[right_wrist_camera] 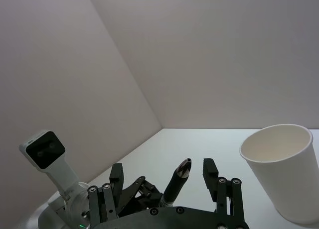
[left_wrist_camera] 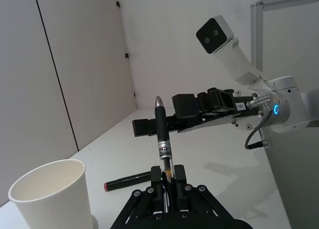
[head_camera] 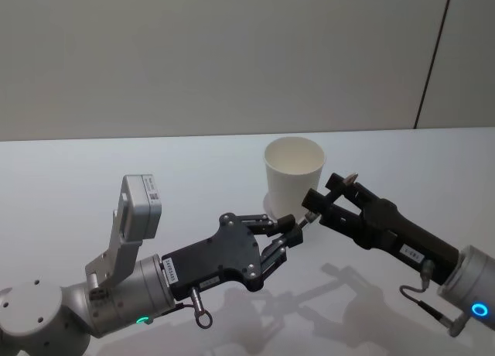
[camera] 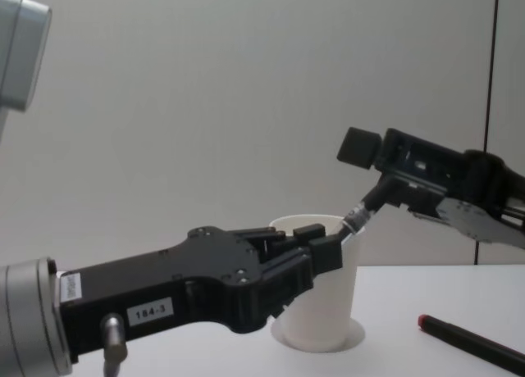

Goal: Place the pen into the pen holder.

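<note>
Reaching over the desk (head_camera: 116, 162), both arms meet in what looks like a handover. The left gripper (head_camera: 289, 234) has its jaws clamped on the lower end of the pen. The right gripper (head_camera: 331, 189) has its jaws spread wide either side of the tip, gripping nothing. The cup (head_camera: 294, 178) stands upright just beside them. The pen (left_wrist_camera: 163, 134) is off the desk; the right should close squarely on its barrel before the left lets go.
</note>
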Motion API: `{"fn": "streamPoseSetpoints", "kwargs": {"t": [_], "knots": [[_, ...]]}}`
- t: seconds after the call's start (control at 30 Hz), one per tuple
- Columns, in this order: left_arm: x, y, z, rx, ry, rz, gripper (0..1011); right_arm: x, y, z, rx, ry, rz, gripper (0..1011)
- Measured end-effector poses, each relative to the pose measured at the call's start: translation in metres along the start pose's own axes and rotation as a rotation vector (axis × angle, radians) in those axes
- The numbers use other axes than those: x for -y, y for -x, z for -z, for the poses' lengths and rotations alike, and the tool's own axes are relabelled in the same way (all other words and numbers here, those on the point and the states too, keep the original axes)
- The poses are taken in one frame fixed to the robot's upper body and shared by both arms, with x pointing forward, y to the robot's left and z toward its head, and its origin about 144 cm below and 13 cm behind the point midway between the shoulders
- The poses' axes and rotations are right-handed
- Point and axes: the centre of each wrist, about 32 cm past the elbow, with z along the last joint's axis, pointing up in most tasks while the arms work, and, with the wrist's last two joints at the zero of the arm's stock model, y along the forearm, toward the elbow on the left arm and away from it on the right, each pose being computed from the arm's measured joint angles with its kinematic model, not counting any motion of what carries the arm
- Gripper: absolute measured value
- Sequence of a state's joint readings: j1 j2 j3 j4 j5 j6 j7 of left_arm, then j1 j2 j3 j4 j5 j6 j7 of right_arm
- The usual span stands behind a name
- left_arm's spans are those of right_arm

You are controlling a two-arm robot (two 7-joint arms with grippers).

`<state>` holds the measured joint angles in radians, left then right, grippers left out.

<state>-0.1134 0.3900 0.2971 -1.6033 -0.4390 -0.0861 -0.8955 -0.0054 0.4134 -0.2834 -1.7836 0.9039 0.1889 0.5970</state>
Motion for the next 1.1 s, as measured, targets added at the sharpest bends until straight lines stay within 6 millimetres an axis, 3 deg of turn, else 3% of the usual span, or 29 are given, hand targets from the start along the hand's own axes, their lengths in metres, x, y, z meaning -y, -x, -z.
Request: {"fn": "streamPoseSetpoints", "kwargs": {"t": [1.1], "knots": [[0.0000,0.0000,0.0000,0.000,0.000,0.000,159,0.0024,-0.0009,0.0038,-0.008,-0.014,0.029,1002]]}}
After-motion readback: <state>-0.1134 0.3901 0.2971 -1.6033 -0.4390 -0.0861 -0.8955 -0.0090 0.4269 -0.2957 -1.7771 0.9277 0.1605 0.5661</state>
